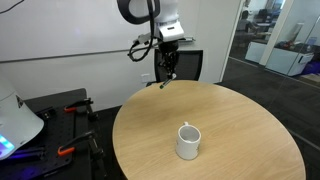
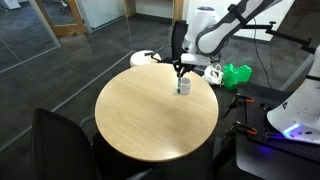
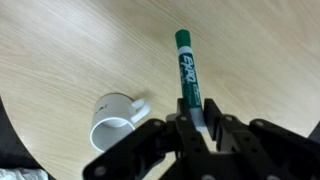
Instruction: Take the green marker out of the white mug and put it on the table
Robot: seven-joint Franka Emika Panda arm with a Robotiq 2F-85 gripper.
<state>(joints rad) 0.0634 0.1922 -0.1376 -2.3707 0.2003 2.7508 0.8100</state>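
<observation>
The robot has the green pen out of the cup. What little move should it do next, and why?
Probably lower straight down. The tool is shut on the green marker, which hangs clear of the white mug, with bare table underneath, so it only needs setting down.

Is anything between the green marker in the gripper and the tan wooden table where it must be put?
Nothing visible does. The gripper holds the thin green marker, and the wrist view shows only bare top of the round tan wood-grain table beneath it. The plain white ceramic mug stands off to one side.
</observation>
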